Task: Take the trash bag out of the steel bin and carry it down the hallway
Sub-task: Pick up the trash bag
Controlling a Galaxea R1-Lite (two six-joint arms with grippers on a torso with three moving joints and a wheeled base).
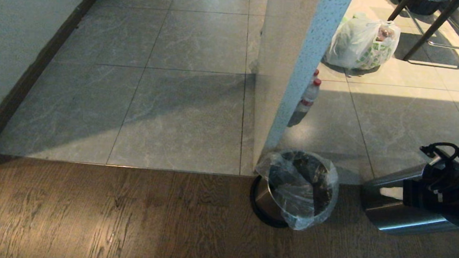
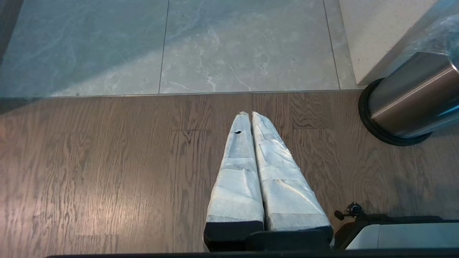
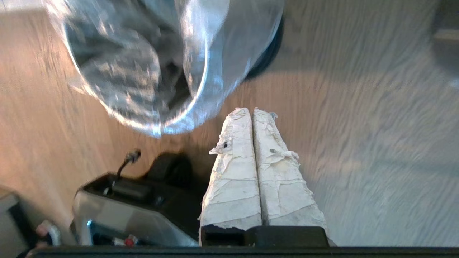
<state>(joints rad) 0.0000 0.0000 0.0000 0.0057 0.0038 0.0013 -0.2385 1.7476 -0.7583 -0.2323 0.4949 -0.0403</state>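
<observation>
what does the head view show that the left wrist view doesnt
Only the head view shows the open top of the steel bin with the trash bag lining it and folded over its rim, the white bag on the tiles, bottles behind the pillar, and the right arm.

Only the left wrist view shows the left gripper, shut and empty over the wood floor.

Both show the bin and the tile-wood seam.

You've got wood-look flooring [image 1: 80, 215] up front, grey marble tiles [image 1: 183, 91] beyond, white pillar [image 1: 289, 59] in the middle, sunlit patch far right.
</observation>
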